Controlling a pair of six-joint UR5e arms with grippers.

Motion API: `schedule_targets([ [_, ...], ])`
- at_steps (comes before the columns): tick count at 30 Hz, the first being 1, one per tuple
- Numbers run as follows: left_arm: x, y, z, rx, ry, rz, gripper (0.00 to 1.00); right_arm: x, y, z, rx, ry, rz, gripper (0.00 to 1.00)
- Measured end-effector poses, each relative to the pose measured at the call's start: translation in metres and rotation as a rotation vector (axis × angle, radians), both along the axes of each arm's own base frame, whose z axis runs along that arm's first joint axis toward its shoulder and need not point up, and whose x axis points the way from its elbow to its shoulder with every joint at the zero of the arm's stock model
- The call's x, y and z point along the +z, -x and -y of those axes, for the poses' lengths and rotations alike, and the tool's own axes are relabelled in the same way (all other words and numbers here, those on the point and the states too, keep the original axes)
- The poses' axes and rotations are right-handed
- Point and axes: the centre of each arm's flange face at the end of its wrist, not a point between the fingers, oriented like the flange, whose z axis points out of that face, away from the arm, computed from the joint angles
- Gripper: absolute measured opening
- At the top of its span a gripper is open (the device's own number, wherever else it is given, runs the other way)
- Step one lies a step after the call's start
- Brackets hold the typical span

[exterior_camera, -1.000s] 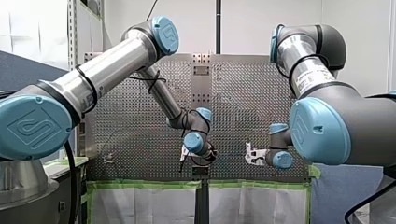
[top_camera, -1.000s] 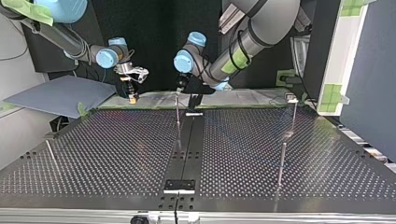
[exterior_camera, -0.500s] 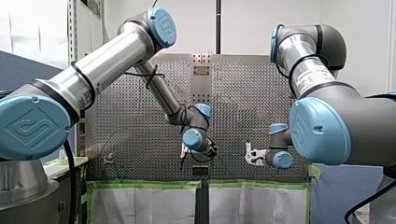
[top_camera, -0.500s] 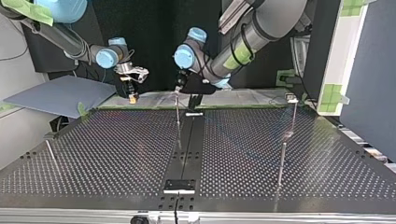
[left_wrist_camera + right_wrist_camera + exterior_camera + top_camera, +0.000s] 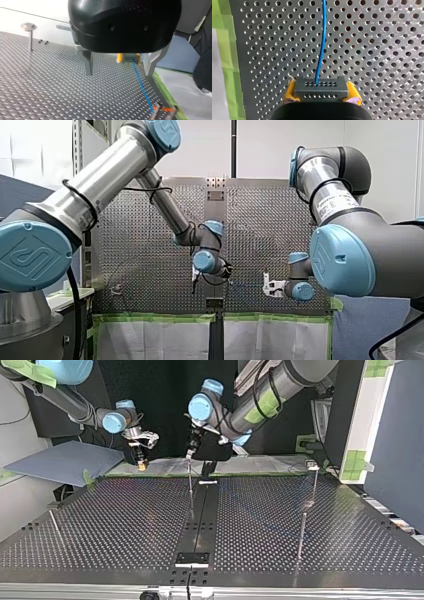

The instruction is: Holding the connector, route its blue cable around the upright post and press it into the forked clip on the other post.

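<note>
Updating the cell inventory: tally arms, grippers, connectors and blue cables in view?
arms: 2, my left arm, my right arm
grippers: 2, left gripper, right gripper
connector: 1
blue cable: 1
total: 6

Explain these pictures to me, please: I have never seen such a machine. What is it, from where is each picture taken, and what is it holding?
These are two robot arms working at a metal table full of small holes. One picture looks from behind the arms, one faces them from across the table, and two come from cameras on the wrists. Each arm ends in a gripper with two fingers. The right gripper, with yellow pads, is closed on a small dark connector; a thin blue cable runs from it over the table. The left gripper, black with metal fingers, is open and empty, hanging above the table. A few thin posts stand on the table.
</note>
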Motion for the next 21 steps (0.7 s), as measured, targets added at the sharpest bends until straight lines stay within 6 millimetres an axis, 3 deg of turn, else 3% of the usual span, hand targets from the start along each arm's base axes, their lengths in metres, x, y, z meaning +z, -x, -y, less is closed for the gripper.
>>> schedule_targets([
  [21,0.059,0.024,-0.038,0.074,0.256,0.08,1.0,-0.001,-0.001,-0.002,0.017,-0.017,0.0,0.0],
])
